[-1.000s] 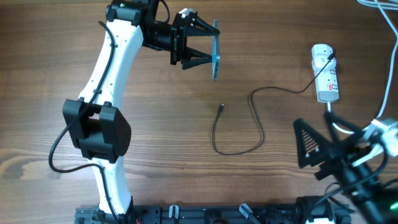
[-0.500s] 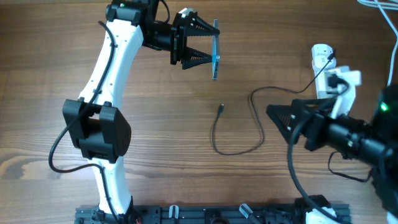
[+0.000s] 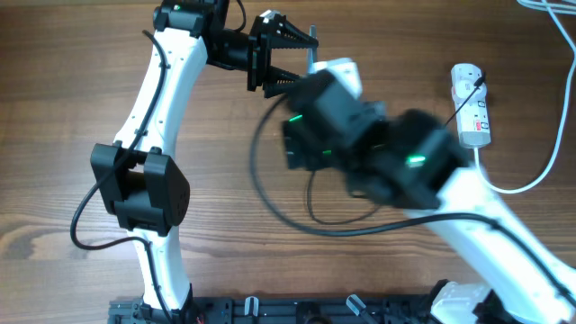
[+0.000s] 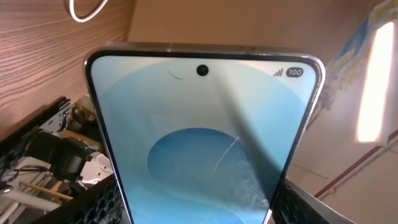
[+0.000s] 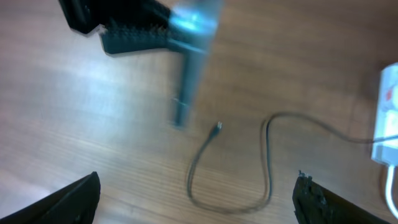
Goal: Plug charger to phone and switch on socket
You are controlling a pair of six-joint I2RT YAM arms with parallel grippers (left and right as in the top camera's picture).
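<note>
My left gripper (image 3: 297,56) is shut on the phone (image 4: 205,143), held on edge above the table at the back; its cyan screen fills the left wrist view between the two fingers (image 4: 93,199). In the right wrist view the phone (image 5: 189,74) shows edge-on and blurred. The charger (image 5: 202,168), a thin black cable, lies looped on the wood with its connector tip (image 5: 217,127) free. My right gripper (image 5: 198,186) is open and empty above the loop. In the overhead view the right arm is a blur over the cable (image 3: 311,200). The white socket (image 3: 471,106) lies at the right.
The socket's thick white lead (image 3: 540,171) curves along the right edge. The socket's end (image 5: 388,112) shows at the right of the right wrist view. The right arm's own black cable (image 3: 259,171) loops over the table's middle. A black rail (image 3: 315,310) runs along the front edge.
My right arm has swung from the front right to the table's middle, over the charger loop, still blurred with motion. My left gripper and the phone have not moved.
</note>
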